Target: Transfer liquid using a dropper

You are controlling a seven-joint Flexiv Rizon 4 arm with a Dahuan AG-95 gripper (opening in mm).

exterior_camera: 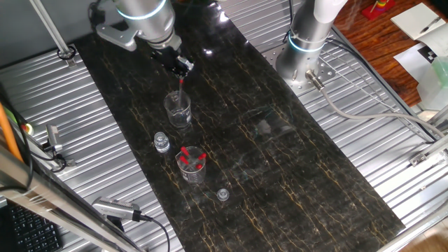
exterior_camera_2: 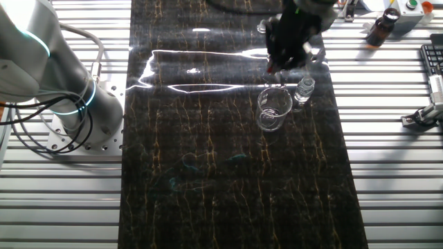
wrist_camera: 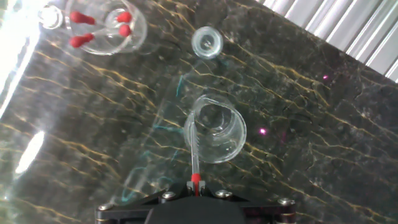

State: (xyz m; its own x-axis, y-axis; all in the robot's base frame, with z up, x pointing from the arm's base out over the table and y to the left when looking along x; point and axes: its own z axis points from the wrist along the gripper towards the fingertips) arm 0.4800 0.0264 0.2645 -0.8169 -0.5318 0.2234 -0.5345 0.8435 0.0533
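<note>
— What's the gripper (exterior_camera: 179, 66) doing?

— Its fingers are pinched on a dropper (wrist_camera: 195, 146) at the red bulb end. The glass tube hangs down with its tip above the empty beaker (wrist_camera: 216, 132).

— And around that beaker?

— Just beside it stands a small clear vial (exterior_camera: 162, 143). A bit further off is a second beaker (exterior_camera: 191, 166) holding several red-bulbed droppers (wrist_camera: 99, 25). Past that one lies a small round cap (exterior_camera: 222, 194). All of it sits on the dark marbled mat (exterior_camera: 294, 168).
</note>
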